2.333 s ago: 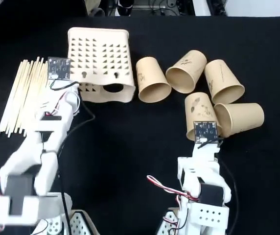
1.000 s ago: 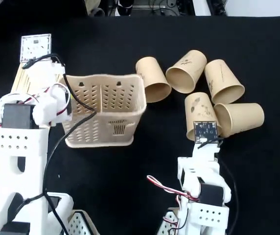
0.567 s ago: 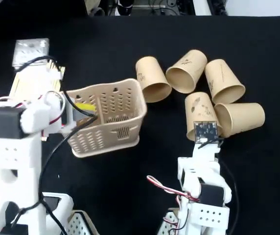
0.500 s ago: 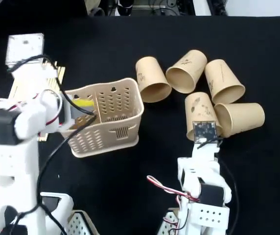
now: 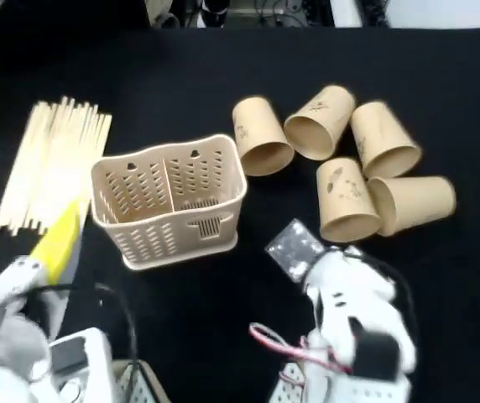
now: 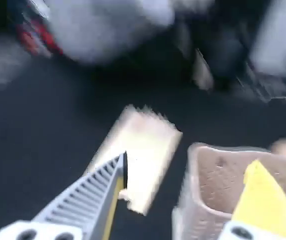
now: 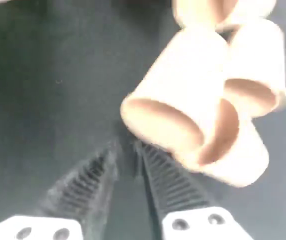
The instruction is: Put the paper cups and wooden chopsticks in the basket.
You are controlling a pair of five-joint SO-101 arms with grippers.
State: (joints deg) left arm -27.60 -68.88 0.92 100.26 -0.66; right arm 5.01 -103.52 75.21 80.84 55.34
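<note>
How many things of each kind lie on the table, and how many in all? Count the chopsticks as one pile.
Paper cups: 5
Basket: 1
Pile of wooden chopsticks: 1
Total: 7

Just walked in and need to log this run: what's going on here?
Nothing is packed yet. The basket stands upright and empty between the chopsticks and five paper cups lying on their sides. The left gripper hangs open near the basket, holding nothing; the right gripper, shut and empty, sits just short of the cups.
</note>
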